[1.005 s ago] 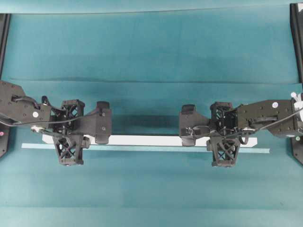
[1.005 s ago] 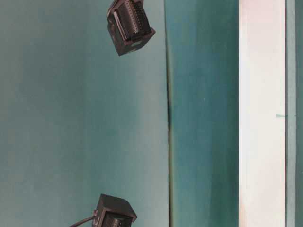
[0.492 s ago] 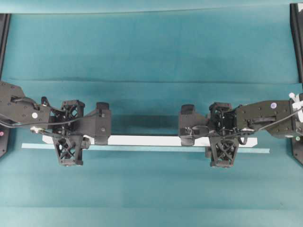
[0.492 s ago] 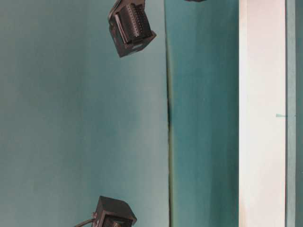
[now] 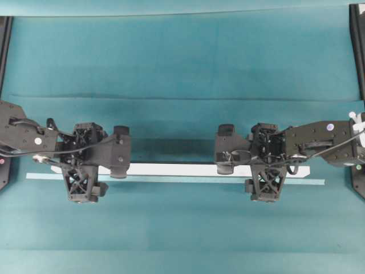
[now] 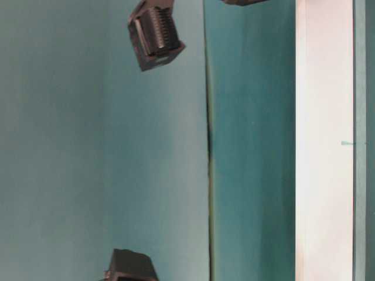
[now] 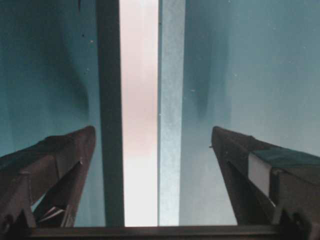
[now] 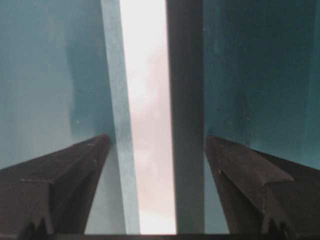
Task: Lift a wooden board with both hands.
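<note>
Even, soft light; the wooden board (image 7: 139,125) glares overexposed white in both wrist views. Tool fingers (image 8: 55,185) blur in the foreground, and a dark shadow band runs beside the board.

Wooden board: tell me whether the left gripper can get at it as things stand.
Probably yes. The left gripper is open, its fingers either side of the wooden board, nothing between them.

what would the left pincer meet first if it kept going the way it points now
Probably the long flat white wooden board: the left pincer stands open with the board lying between its black fingers, neither touching it. Depth is unclear, so the gap cannot be judged.
</note>
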Available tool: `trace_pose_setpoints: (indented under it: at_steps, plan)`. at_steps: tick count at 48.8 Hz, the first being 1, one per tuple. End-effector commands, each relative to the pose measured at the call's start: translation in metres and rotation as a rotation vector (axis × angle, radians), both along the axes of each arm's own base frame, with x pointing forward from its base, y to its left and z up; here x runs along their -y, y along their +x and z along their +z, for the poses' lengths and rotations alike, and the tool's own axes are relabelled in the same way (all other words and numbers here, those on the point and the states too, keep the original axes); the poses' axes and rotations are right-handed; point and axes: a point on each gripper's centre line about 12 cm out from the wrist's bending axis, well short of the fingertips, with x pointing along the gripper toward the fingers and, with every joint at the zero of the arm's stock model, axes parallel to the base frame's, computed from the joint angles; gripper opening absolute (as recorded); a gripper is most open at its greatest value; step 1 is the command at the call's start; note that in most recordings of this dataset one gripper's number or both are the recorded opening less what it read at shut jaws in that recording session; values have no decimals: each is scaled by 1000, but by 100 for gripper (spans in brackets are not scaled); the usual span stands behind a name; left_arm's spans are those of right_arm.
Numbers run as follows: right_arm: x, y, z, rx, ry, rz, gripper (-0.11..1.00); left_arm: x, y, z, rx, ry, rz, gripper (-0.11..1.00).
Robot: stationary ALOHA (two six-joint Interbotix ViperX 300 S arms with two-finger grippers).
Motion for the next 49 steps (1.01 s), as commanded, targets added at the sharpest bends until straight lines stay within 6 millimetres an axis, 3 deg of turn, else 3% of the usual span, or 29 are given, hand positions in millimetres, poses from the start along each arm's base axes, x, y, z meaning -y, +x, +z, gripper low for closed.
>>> trace_pose_setpoints:
  at_steps: [1,24,36,49]
  plan:
    - [4,2,10,38,3,-21,89,1,4,14,52,5,-20,97]
    - [16,-10,103,329,-5,-61,89,-1,-13,97,338,15,-49,97]
    - [18,-29,142,463,-14,-61,89,-2,-28,139,494,12,-45,97]
    - [16,-63,173,648,-25,-63,89,-3,-52,178,660,8,-40,97]
